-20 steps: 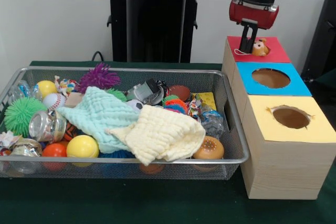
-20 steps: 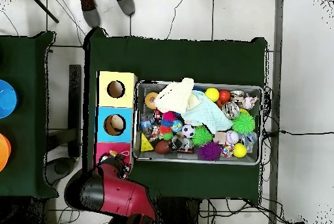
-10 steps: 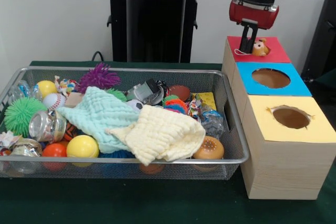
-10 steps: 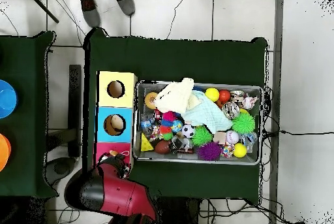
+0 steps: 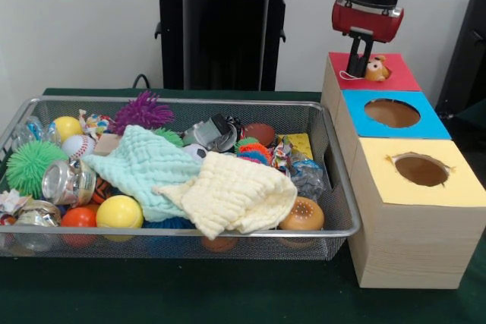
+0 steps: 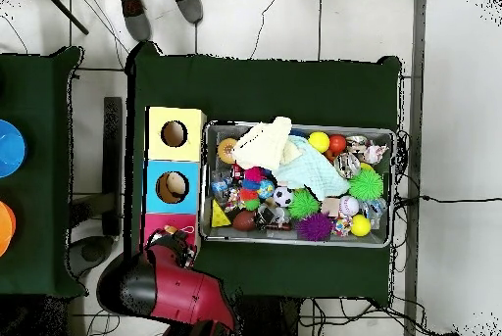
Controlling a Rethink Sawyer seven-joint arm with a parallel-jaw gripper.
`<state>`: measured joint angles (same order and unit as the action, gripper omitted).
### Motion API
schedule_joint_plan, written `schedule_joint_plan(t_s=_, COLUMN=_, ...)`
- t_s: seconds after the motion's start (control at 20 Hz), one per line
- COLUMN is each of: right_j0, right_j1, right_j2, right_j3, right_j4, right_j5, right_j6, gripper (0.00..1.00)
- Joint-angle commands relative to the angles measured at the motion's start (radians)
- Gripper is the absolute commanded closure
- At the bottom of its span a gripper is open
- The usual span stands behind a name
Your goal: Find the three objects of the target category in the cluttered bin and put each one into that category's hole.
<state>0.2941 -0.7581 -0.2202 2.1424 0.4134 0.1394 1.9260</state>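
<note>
A dark green cloth is covering the table (image 5: 228, 301), where a wire bin (image 5: 334, 187) crammed with balls, cloths and toys is sitting beside a wooden box (image 5: 410, 240) with red, blue and yellow tops. The gripper (image 5: 359, 66) is hanging over the red top's hole (image 5: 382, 73), just beside a small orange toy (image 5: 376, 70) that is resting in that hole. Its fingers are pressed together.

Two open round holes, in the blue-topped box (image 5: 391, 113) and the yellow-topped box (image 5: 420, 170) at frame right, are unobstructed. Mint cloth (image 5: 140, 166) and cream cloth (image 5: 234, 192) blanket the wire mesh bin (image 5: 228, 102) centre.
</note>
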Motion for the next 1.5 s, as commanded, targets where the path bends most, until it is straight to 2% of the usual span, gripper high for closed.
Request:
schedule_joint_plan(t_s=0.05, right_j0=-0.025, right_j1=0.098, right_j2=0.167, right_j3=-0.064, right_j4=-0.001, right_j5=-0.015, right_j6=0.156, gripper=1.0)
schedule_joint_plan(t_s=0.6, right_j0=-0.006, right_j1=0.084, right_j2=0.157, right_j3=-0.065, right_j4=0.009, right_j5=0.013, right_j6=0.165, gripper=1.0)
schedule_joint_plan(t_s=1.05, right_j0=0.012, right_j1=0.029, right_j2=0.13, right_j3=-0.063, right_j4=0.009, right_j5=0.099, right_j6=0.162, gripper=1.0)
schedule_joint_plan(t_s=1.5, right_j0=0.011, right_j1=0.019, right_j2=0.124, right_j3=-0.057, right_j4=0.004, right_j5=0.112, right_j6=0.157, gripper=1.0)
